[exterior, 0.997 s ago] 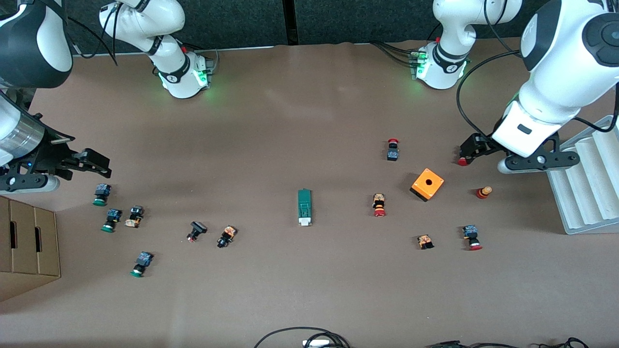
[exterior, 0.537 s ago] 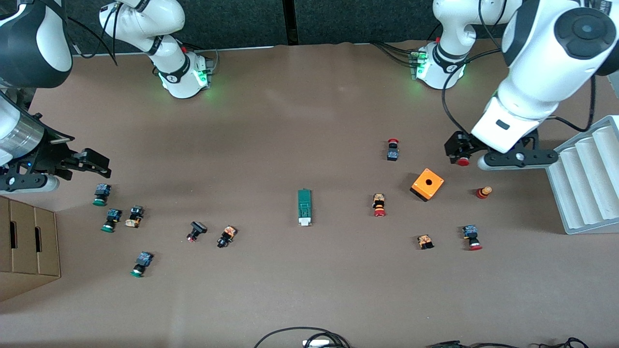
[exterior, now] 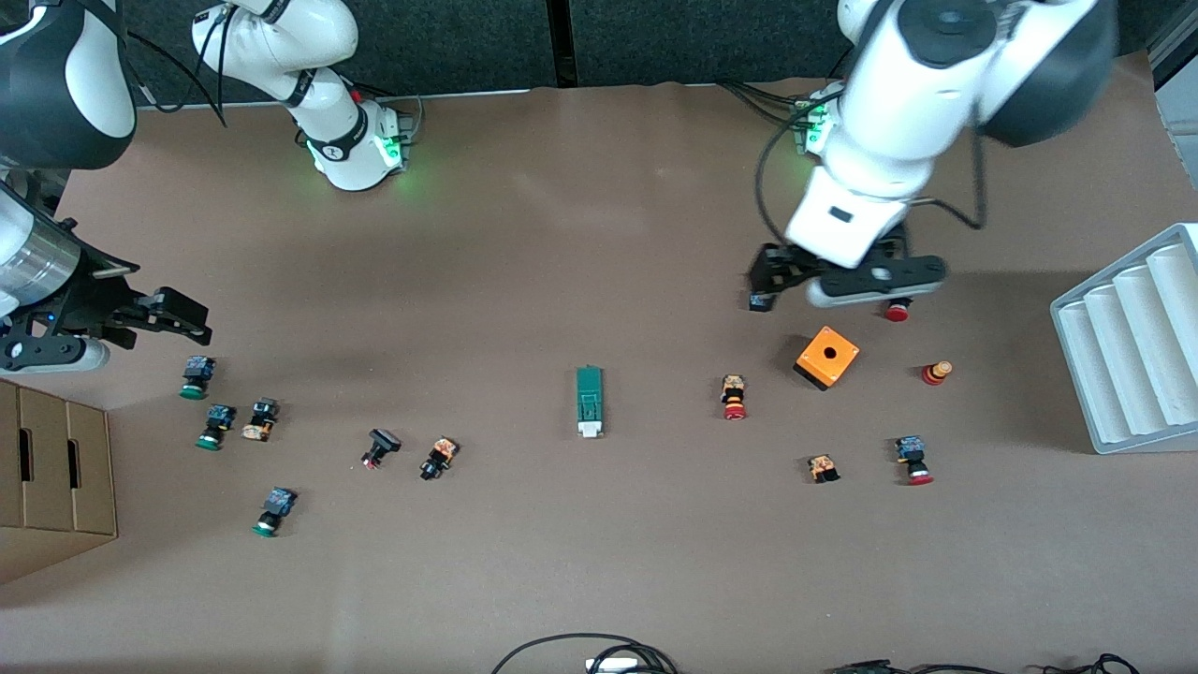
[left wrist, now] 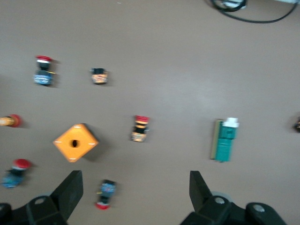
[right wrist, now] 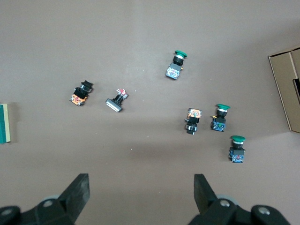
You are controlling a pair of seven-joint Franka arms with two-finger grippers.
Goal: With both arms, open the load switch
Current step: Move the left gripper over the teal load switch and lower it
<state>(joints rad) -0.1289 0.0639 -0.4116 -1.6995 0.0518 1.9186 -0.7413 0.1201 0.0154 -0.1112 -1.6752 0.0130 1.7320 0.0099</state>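
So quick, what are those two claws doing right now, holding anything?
Left gripper: open, holding nothing, above the table near the orange cube.
Right gripper: open, holding nothing, above the green-capped buttons.

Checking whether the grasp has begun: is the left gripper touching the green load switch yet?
Apart. In the left wrist view, the open left gripper hangs over a small push-button, with a clear gap to the load switch.

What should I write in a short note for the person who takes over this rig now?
Left gripper: open, empty, up over the table above a small push-button near the orange cube.
Right gripper: open, empty, waiting over the green-capped push-buttons at the right arm's end of the table.
Load switch: flat on mid-table, white end nearer the front camera, untouched.
Done: nothing on the switch.
Left: bring both grippers to the switch, grasp it, open it.
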